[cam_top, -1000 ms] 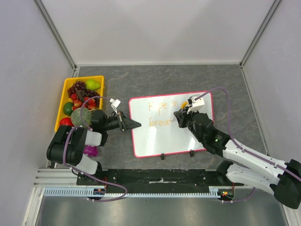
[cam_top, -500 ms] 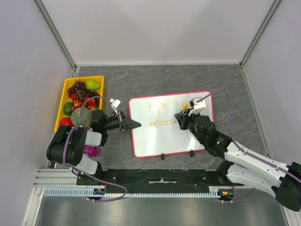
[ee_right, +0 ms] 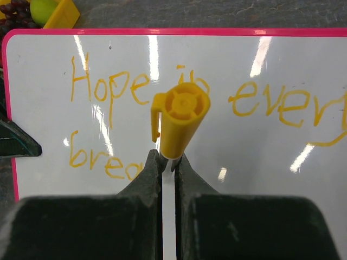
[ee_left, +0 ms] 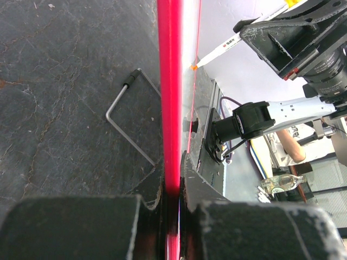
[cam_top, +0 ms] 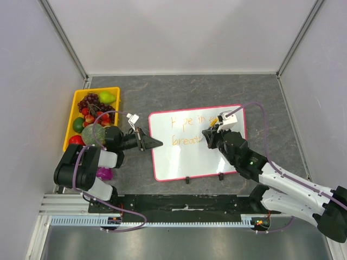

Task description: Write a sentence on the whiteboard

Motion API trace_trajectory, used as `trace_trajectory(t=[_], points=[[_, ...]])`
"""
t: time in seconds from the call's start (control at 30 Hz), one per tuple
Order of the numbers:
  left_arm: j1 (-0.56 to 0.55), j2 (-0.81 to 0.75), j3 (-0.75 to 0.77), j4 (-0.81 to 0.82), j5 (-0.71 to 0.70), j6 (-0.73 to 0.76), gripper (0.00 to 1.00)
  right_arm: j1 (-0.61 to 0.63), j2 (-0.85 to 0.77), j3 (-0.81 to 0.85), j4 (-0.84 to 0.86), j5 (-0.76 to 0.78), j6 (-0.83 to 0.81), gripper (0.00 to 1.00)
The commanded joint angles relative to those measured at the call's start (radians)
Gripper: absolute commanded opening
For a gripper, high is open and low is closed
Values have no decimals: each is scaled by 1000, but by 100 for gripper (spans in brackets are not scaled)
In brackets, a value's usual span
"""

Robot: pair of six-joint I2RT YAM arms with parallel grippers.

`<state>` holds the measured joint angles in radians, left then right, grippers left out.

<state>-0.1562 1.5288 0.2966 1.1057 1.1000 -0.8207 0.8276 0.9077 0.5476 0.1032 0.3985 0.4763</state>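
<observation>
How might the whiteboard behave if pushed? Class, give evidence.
Probably stiff: the whiteboard stands propped up, its pink frame straight. Likely to slide on the table if pushed, perhaps why the left tool clamps its edge. Its glossy, glare-streaked face looks slippery.

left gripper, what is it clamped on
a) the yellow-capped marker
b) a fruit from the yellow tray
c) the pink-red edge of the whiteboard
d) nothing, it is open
C: in the left wrist view the left gripper has its jaws closed on the pink-red frame of the whiteboard, while the marker sits in the right gripper.
</observation>
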Motion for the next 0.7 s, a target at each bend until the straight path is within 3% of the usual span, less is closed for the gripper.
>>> trace_trajectory(t=[0.0,0.67], points=[[-5,21,1,-40,-75,153,2,-4,13,58,-34,65,-42,0],[-3,19,1,-43,-77,153,2,-21,77,158,12,99,-90,0]])
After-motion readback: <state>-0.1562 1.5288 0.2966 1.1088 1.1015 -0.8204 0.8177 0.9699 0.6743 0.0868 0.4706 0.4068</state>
